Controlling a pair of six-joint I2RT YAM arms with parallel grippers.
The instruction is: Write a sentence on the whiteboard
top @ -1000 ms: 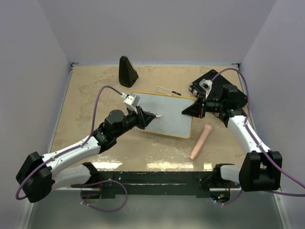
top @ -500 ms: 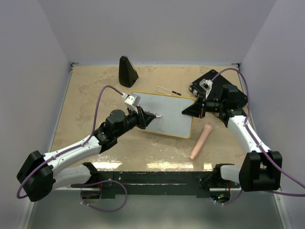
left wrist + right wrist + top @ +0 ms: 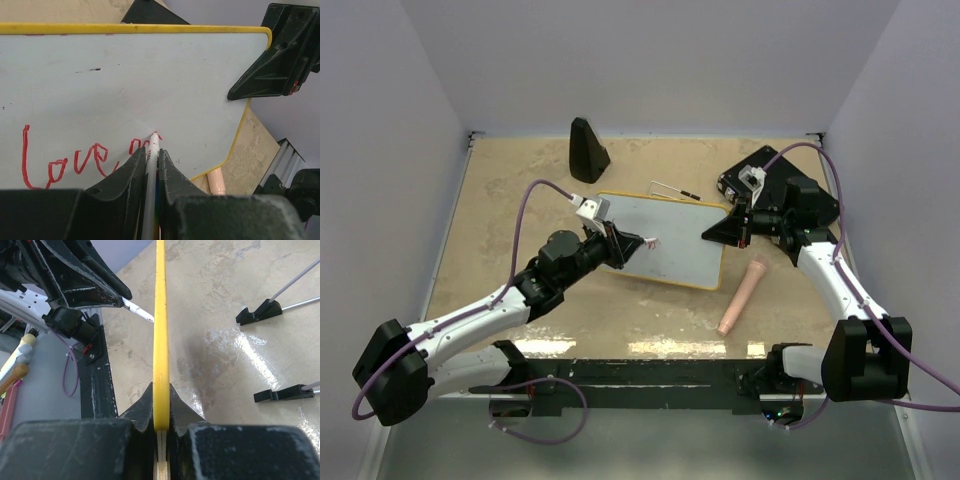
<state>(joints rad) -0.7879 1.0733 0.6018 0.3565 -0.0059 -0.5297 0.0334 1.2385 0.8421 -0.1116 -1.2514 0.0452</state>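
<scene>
Marker [image 3: 151,170] and left gripper [image 3: 632,243] have shifted a touch leftward in the overhead view since a second ago; nothing else has moved. The left gripper is clenched on the marker, whose white shaft stands between the fingers with its tip touching the whiteboard [image 3: 670,235]. The tip sits at the end of the sentence [image 3: 65,162], red cursive that reads "Love" followed by an unfinished letter. The whiteboard is held up above mid-table [image 3: 510,200], toward the right arm. The right gripper [image 3: 720,232] is clamped on its yellow rim at the right edge, as before. A peach cylinder [image 3: 742,296] lies just beyond the board's near right corner, and a black wedge [image 3: 587,150] stands by the far wall, both unchanged.
</scene>
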